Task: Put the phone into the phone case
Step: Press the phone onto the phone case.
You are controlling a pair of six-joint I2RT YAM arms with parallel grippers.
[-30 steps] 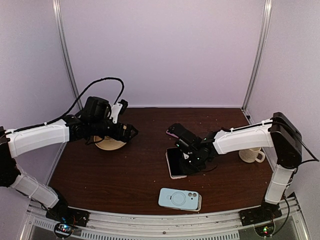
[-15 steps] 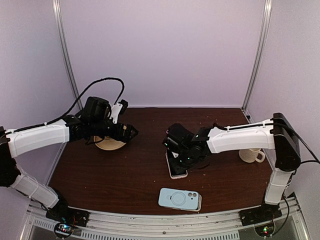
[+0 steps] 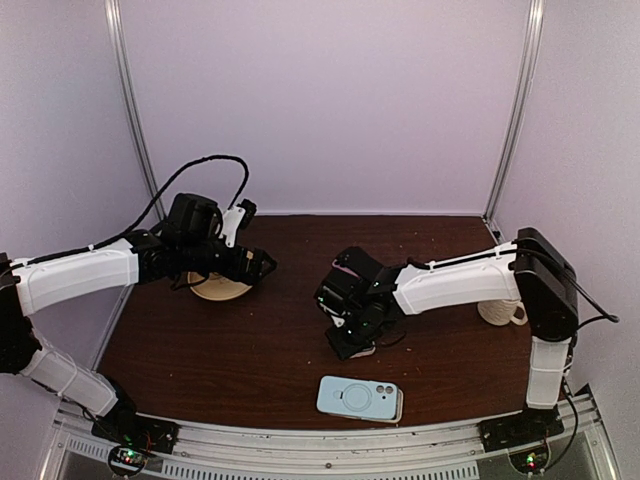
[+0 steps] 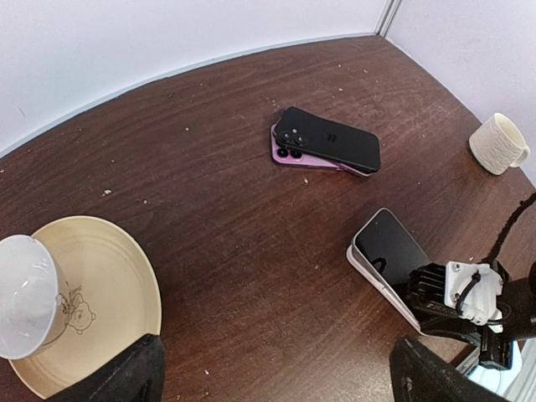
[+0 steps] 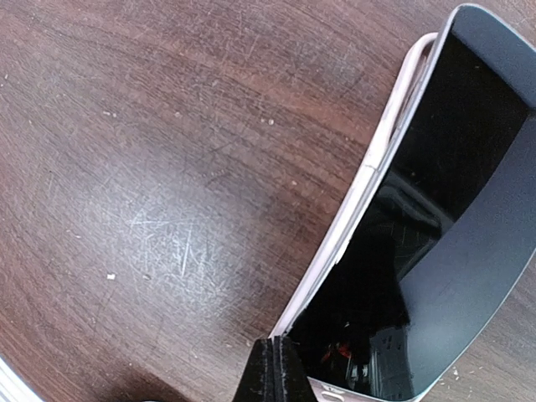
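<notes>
Right claw pinched tight, tips at the edge of the phone; left claw wide, empty.

Phone at table centre, stacked pair behind it, phone case before it near front edge, cup on plate left, mug right.

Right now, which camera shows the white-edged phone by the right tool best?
Left wrist: the phone lies screen-up, mostly visible, with the right tool at one end. Right wrist crops off one corner of it; top external hides most of it under that tool.
</notes>
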